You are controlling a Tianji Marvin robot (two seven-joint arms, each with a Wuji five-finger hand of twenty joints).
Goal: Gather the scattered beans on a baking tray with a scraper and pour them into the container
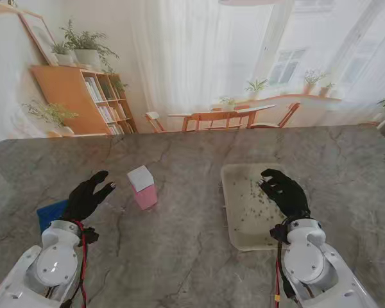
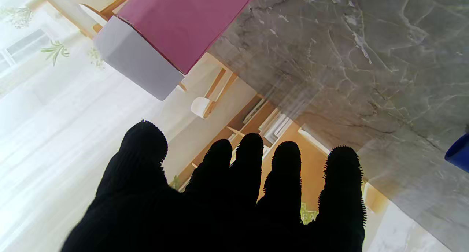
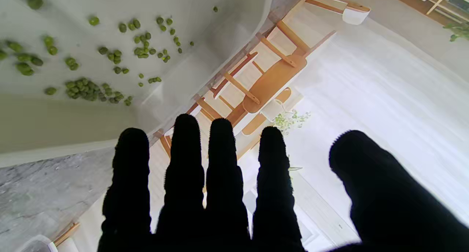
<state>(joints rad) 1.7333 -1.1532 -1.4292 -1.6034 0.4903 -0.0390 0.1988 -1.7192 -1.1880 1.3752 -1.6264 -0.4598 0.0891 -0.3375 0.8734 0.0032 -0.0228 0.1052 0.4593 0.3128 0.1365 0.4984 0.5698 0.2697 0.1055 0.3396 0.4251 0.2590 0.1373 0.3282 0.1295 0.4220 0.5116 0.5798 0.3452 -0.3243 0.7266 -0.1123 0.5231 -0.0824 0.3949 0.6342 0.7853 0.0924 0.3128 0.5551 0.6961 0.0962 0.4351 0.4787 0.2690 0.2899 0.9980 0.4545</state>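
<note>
Many beans [image 1: 251,204] on tray [image 1: 234,231], marble table [image 1: 179,256], bookshelf [image 1: 83,96] behind.

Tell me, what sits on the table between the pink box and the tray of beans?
Nothing. In the stand's view, only bare grey table lies between the pink box and the tray; neither hand reaches into that stretch.

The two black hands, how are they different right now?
The right hand hangs over the baking tray with its green beans, while the left hand is over bare table near the pink container. A blue thing lies by the left hand only. Both are open, holding nothing.
</note>
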